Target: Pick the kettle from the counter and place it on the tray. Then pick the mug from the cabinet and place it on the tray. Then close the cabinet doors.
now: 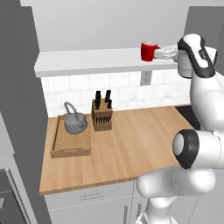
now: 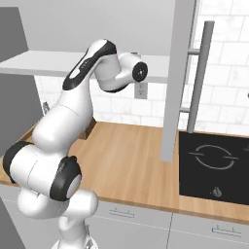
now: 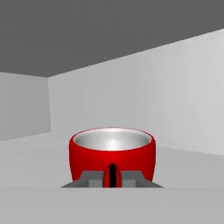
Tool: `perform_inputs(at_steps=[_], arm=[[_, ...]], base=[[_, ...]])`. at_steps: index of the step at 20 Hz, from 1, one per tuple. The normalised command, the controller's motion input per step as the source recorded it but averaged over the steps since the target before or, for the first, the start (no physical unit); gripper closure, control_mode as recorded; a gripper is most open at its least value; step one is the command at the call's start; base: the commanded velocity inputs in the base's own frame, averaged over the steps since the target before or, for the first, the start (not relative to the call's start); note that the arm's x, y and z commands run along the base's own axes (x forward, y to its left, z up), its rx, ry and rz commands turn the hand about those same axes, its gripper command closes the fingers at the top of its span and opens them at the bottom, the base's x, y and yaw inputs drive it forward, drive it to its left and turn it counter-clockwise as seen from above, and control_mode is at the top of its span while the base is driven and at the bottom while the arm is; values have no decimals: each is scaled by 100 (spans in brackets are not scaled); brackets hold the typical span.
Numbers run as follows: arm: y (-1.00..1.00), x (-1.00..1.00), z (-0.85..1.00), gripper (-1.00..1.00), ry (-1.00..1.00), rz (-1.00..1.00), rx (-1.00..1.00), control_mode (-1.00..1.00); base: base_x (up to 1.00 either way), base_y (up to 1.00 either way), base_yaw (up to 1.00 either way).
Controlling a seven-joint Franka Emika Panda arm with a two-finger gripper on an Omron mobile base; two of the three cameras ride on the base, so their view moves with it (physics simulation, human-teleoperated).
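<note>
The red mug [image 1: 148, 51] is upright over the right part of the cabinet's grey floor [image 1: 87, 61]. My gripper [image 1: 159, 54] reaches in from the right and is shut on the mug's handle. In the hand view the mug [image 3: 112, 153] is directly ahead, its handle pinched between my gripper's [image 3: 112, 178] two fingers. I cannot tell whether the mug rests on the floor or hangs just above it. The grey kettle [image 1: 75, 121] stands on the wooden tray [image 1: 70, 148] at the left end of the counter [image 1: 140, 144]. An open cabinet door [image 2: 177, 73] with a bar handle [image 2: 199, 73] juts out on the right.
A knife block [image 1: 101, 114] stands right beside the tray, near the tiled wall. A black cooktop [image 2: 214, 165] is set into the counter at the right. The other open door [image 1: 17, 109] hangs at the far left. White drawer fronts [image 1: 87, 197] run below the counter.
</note>
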Motion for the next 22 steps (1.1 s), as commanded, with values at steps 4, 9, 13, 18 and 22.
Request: perform_inputs(at_steps=[4, 9, 13, 18, 22], arm=[[13, -84, 0, 100, -1, 1, 1, -100], [43, -85, 4, 100, 0, 8, 0, -100], [58, -73, 4, 100, 0, 11, 0, -100], [59, -66, 0, 100, 0, 12, 0, -100], [58, -57, -13, 100, 0, 13, 0, -100]], base=[[0, 0, 0], [0, 0, 0], [0, 0, 0], [0, 0, 0], [0, 0, 0]])
